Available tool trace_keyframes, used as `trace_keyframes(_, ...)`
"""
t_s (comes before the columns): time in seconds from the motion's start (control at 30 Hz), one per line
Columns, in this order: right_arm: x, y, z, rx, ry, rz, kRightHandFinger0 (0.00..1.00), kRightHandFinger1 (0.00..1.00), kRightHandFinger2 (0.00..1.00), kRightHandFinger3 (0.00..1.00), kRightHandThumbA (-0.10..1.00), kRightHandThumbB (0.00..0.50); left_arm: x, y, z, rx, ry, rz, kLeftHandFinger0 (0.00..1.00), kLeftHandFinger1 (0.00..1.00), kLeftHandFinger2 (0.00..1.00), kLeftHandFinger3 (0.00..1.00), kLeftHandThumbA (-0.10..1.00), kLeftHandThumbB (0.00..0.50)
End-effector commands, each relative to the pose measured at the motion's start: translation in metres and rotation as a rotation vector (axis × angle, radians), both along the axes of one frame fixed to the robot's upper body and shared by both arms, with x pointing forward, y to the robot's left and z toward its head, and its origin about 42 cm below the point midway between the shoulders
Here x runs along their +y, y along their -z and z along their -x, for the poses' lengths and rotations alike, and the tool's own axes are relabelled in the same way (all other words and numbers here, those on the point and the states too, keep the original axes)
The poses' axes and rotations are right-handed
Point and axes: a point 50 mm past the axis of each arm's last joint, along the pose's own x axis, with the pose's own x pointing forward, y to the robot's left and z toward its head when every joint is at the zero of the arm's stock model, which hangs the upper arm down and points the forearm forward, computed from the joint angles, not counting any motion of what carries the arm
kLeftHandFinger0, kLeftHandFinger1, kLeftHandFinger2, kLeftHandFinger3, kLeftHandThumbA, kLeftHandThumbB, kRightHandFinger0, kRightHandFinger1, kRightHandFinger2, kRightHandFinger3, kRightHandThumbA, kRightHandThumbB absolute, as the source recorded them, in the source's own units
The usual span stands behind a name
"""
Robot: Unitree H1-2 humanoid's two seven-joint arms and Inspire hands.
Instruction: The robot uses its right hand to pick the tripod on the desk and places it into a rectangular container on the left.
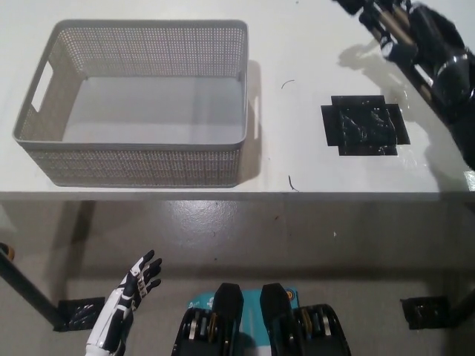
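Observation:
My black right hand [415, 37] is lifted above the white desk's [297, 44] far right corner, at the picture's top right edge. Its fingers are closed around the black tripod [355, 6]; only a dark end pokes out at the top edge, the rest is hidden in the hand or cut off. The grey perforated rectangular basket [245, 81] stands on the desk's left part, with nothing inside it. My white left hand [132, 291] rests low at the lower left, below the desk's front edge, fingers spread.
A black tape patch [364, 127] lies bare on the desk where the tripod stood. The hand's shadow [364, 58] falls just beyond it. Two thin dark marks [291, 182] lie between basket and patch.

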Motion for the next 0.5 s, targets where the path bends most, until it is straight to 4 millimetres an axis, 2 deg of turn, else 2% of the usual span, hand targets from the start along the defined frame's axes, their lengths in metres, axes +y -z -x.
trace_keyframes(0.0,0.028,-0.128,-0.008,-0.237,-0.103,-0.077,0.0,0.34,0.73,0.79,-0.1,0.171,0.002,-0.01,-0.003,-0.064,0.015,0.001,1.0,1.0,1.0,1.0,1.0,0.214)
trace_keyframes(0.03,0.027,-0.13,-0.008,-0.232,-0.11,-0.098,0.0,0.33,0.73,0.8,-0.1,0.164,0.002,-0.01,-0.003,-0.067,0.011,-0.003,1.0,1.0,1.0,1.0,1.0,0.205)
trace_keyframes(0.07,0.025,-0.132,-0.008,-0.225,-0.115,-0.117,0.0,0.34,0.74,0.81,-0.1,0.181,0.002,-0.011,-0.003,-0.068,0.013,-0.005,1.0,1.0,1.0,1.0,1.0,0.206)
trace_keyframes(0.13,0.026,-0.137,-0.008,-0.211,-0.105,-0.187,0.0,0.4,0.81,0.85,-0.1,0.183,0.004,-0.01,-0.001,-0.067,0.016,-0.012,1.0,1.0,1.0,1.0,1.0,0.217)
trace_keyframes(0.2,0.027,-0.143,-0.008,-0.218,-0.111,-0.234,0.0,0.43,0.82,0.85,-0.1,0.171,0.004,-0.01,-0.001,-0.066,0.019,-0.014,1.0,1.0,1.0,1.0,1.0,0.208)
trace_keyframes(0.23,0.028,-0.152,-0.007,-0.216,-0.115,-0.301,0.03,0.51,0.85,0.88,-0.1,0.153,0.004,-0.01,-0.001,-0.062,0.019,-0.004,1.0,1.0,1.0,1.0,1.0,0.206)
trace_keyframes(0.3,0.033,-0.166,-0.006,-0.215,-0.134,-0.401,0.08,0.58,0.85,0.87,-0.1,0.143,0.004,-0.009,0.0,-0.057,0.015,-0.008,1.0,1.0,1.0,1.0,1.0,0.212)
trace_keyframes(0.33,0.036,-0.17,-0.006,-0.217,-0.161,-0.436,0.08,0.57,0.84,0.87,-0.1,0.134,0.004,-0.008,0.001,-0.053,0.014,-0.012,1.0,1.0,1.0,1.0,1.0,0.203)
trace_keyframes(0.37,0.04,-0.177,-0.005,-0.224,-0.17,-0.454,0.08,0.52,0.83,0.87,-0.1,0.155,0.004,-0.007,0.001,-0.052,0.015,-0.014,1.0,1.0,1.0,1.0,1.0,0.205)
trace_keyframes(0.4,0.047,-0.188,-0.003,-0.23,-0.183,-0.469,0.08,0.51,0.83,0.86,-0.1,0.151,0.004,-0.007,0.001,-0.053,0.015,-0.018,1.0,1.0,1.0,1.0,1.0,0.203)
trace_keyframes(0.47,0.062,-0.197,-0.001,-0.25,-0.214,-0.461,0.07,0.51,0.83,0.85,-0.1,0.164,0.004,-0.005,0.005,-0.047,0.016,-0.023,1.0,1.0,1.0,1.0,1.0,0.216)
